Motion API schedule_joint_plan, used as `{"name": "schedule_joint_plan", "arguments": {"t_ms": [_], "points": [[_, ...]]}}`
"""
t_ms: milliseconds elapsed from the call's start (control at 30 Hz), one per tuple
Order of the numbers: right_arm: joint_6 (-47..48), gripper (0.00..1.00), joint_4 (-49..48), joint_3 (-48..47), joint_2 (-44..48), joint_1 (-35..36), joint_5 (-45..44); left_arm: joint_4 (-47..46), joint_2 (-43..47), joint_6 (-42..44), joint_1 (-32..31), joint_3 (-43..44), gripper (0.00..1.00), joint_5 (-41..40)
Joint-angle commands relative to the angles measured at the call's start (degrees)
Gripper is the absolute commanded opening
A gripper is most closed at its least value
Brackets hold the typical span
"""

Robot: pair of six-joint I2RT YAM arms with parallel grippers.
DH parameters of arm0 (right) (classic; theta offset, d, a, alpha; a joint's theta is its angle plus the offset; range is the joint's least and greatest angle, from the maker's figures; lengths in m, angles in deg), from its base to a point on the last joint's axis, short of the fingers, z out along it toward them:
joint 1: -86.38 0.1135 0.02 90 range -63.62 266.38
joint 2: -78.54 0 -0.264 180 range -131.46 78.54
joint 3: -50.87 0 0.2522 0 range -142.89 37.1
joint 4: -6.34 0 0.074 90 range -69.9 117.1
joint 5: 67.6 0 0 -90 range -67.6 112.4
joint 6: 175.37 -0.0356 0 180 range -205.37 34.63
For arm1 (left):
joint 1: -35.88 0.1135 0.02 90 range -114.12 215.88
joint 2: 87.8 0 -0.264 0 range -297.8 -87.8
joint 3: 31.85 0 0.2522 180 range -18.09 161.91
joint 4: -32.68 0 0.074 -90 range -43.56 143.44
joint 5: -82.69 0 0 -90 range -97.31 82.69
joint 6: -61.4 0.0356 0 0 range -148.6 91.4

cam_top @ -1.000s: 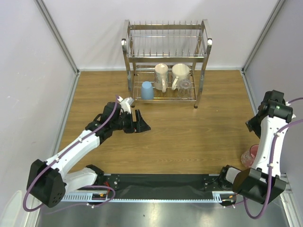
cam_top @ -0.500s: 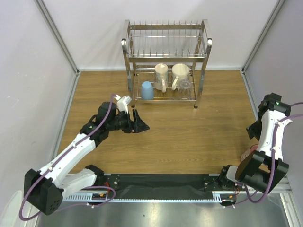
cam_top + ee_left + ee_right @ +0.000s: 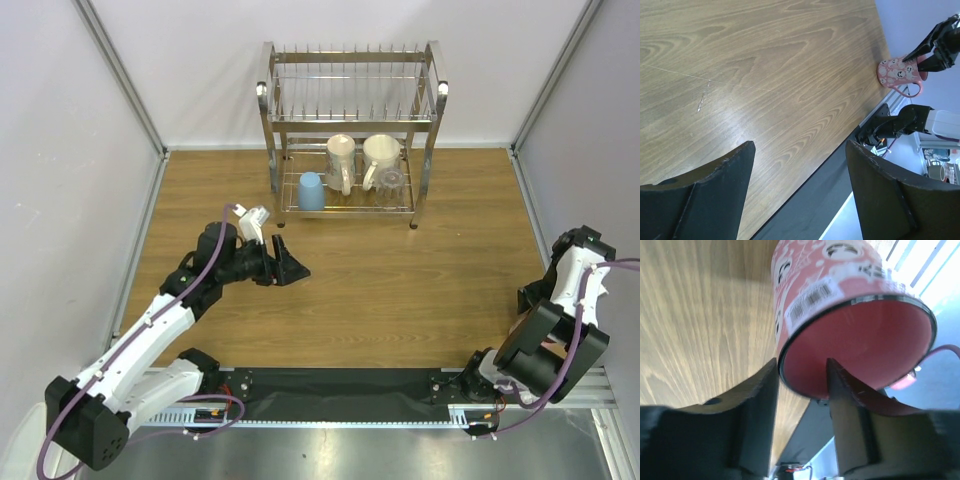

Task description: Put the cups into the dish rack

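Note:
The dish rack (image 3: 352,124) stands at the back of the table. On its lower tier are a light blue cup (image 3: 311,190), two cream mugs (image 3: 341,160) (image 3: 381,153) and a clear glass tumbler (image 3: 392,180). The pink mug (image 3: 840,295) (image 3: 897,72) stands upright at the table's near right corner. My right gripper (image 3: 801,362) is open astride its rim, one finger outside the wall and one inside, with a gap left. In the top view the right arm (image 3: 572,285) hides the mug. My left gripper (image 3: 290,262) (image 3: 800,145) hangs open and empty over bare wood in front of the rack.
Pale walls close in the wooden table (image 3: 420,280) on three sides. The black base rail (image 3: 340,385) runs along the near edge. The pink mug sits close to that edge and the right wall.
My right arm has come down over the pink mug and its jaws have narrowed around the rim. My left arm has barely moved in front of the rack, still open.

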Motion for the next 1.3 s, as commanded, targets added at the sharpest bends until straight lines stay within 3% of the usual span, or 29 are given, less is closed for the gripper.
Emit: {"name": "schedule_joint_plan", "arguments": {"t_ms": [0,33,300,400,433,567,867,1067,1200,1267], "points": [[-2.2,0.42,-3.5,1.3,-0.5,-0.9,-0.1,0.6,2.2,1.3,0.6,0.6,0.78,-0.6],[-2.6,0.36,-3.7,1.8,-0.6,-1.1,-1.1,0.9,2.6,1.4,0.7,0.6,0.78,-1.2],[-4.4,0.26,-7.8,5.3,-2.5,-3.2,0.1,3.5,4.4,1.7,0.9,0.5,0.79,-2.7],[-4.4,0.1,-9.0,6.9,-2.6,-3.2,1.6,4.2,4.4,2.0,1.1,0.8,0.78,-3.1],[-4.8,0.0,-9.1,7.3,-2.2,-3.2,1.6,4.3,4.4,2.0,1.1,1.0,0.78,-3.2],[-7.2,0.0,-8.7,6.4,-1.1,-2.9,2.4,4.0,3.1,0.9,1.1,1.5,0.77,-4.0],[-8.9,0.0,-9.3,-18.1,-4.6,11.4,11.1,10.0,-2.9,0.3,2.5,11.8,0.82,-3.8],[-23.8,0.0,-22.3,-17.2,1.1,16.0,30.4,2.0,-7.1,-9.8,2.5,11.8,0.85,4.4],[-33.3,0.0,-28.9,-15.1,5.5,20.3,40.1,0.4,-6.8,-15.3,2.8,14.3,0.87,4.8],[-43.3,0.0,-36.2,-12.3,10.5,23.1,46.8,-1.6,-5.2,-17.8,3.6,15.1,0.88,4.9]]}}
